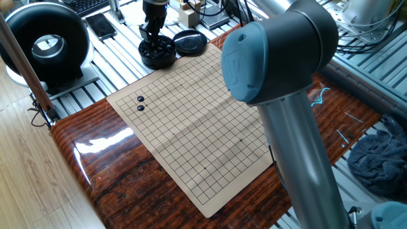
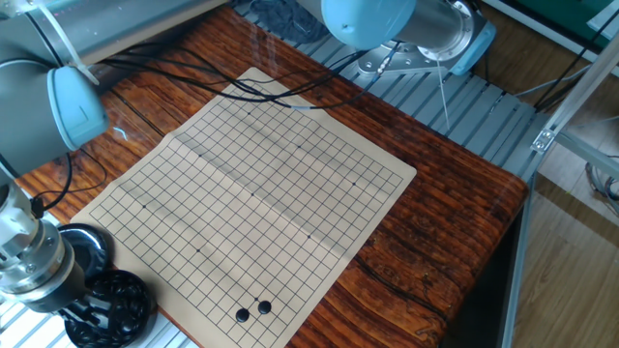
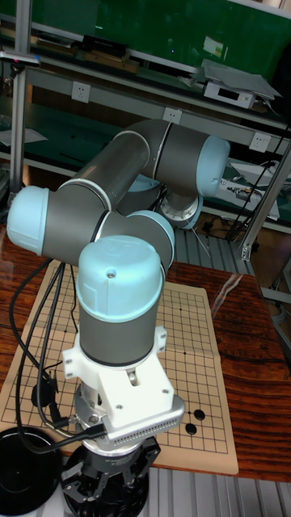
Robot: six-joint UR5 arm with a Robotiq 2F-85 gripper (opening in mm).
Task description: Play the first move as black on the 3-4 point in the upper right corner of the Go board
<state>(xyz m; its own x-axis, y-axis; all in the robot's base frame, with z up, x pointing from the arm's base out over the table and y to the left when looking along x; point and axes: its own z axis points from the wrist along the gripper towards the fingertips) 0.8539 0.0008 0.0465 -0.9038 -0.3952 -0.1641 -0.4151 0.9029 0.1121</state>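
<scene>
The Go board [image 1: 191,121] lies flat on the wooden table. Two black stones [image 1: 140,104] sit side by side near one edge, also seen as black stones [image 2: 252,310] and black stones [image 3: 195,421]. All other crossings, including every other corner's 3-4 point, are bare. A black bowl [image 1: 158,53] full of black stones stands just off the board's far edge. My gripper [image 1: 151,38] points straight down into the bowl [image 2: 118,298], fingertips among the stones. The dark fingers blend with the stones, so their spacing is unclear. In the tall view the picture's bottom edge cuts off the gripper [image 3: 105,483] fingertips.
The bowl's black lid [image 1: 190,42] lies beside it, also seen as the lid [image 2: 85,246]. A large black round device [image 1: 46,43] stands at the table's left end. Cables [image 2: 193,72] run across the wood near the board. A grey cloth [image 1: 378,159] lies at the right.
</scene>
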